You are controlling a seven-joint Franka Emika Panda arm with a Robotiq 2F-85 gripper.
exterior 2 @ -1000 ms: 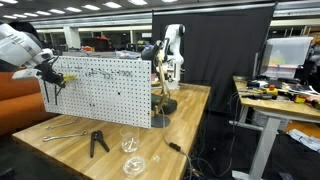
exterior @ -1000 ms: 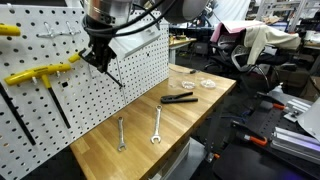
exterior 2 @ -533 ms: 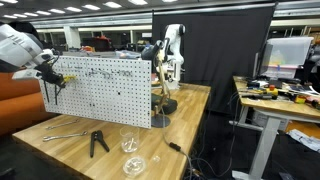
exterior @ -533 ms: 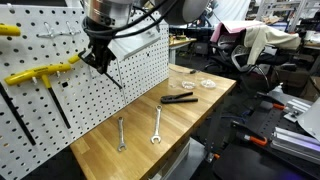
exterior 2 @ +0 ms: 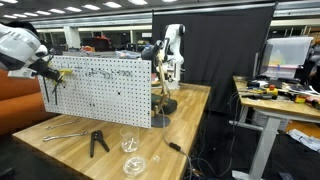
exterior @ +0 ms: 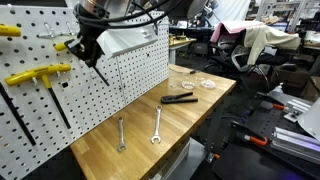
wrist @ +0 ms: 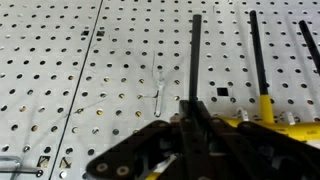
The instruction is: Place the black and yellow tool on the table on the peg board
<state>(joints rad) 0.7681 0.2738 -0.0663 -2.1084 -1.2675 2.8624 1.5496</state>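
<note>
Closest in the wrist view, the gripper [wrist: 190,125] fills the bottom centre of the frame. Its fingers are drawn in tight on the tool [wrist: 194,60], whose thin black shaft runs straight up from between them. Just past it is the peg board [wrist: 80,60], with a small metal hook [wrist: 160,90] a little left of the shaft. Right of the shaft, a second black shaft with yellow at its foot belongs to the big key [wrist: 257,60] hanging on the board.

In an exterior view, two wrenches [exterior: 121,133] lie on the table [exterior: 110,155] near its front edge, and the pliers [exterior: 180,98] lie farther back. Up in the upper left, well above the table, the gripper [exterior: 85,45] holds the tool [exterior: 98,72] against the face of the peg board [exterior: 140,65]. The yellow crossbar sticks out on the gripper's left and the shaft slants down to the right below it. The big key [exterior: 40,75] hangs on the board just left of it and lower. I cannot tell whether the tool sits on a hook.
</note>
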